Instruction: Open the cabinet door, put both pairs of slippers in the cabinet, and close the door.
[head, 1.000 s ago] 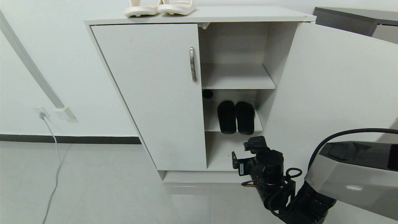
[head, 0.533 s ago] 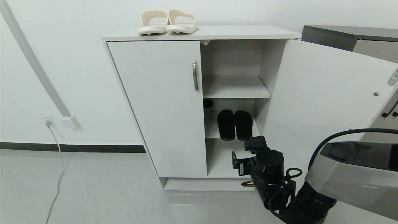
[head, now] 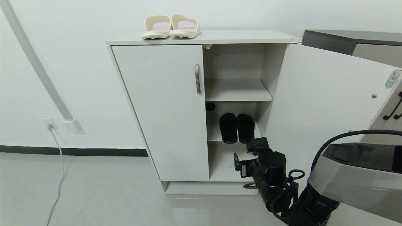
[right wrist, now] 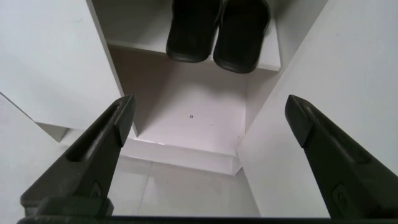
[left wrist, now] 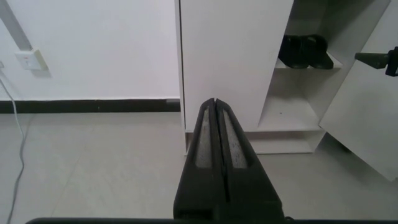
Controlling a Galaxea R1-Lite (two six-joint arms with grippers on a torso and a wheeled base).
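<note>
The white cabinet stands with its right door swung wide open and its left door shut. A black pair of slippers lies side by side on the lower shelf; a cream pair sits on the cabinet's top

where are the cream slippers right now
The cream slippers sit side by side on top of the cabinet, toward its left end in the head view, directly above the closed left door.
</note>
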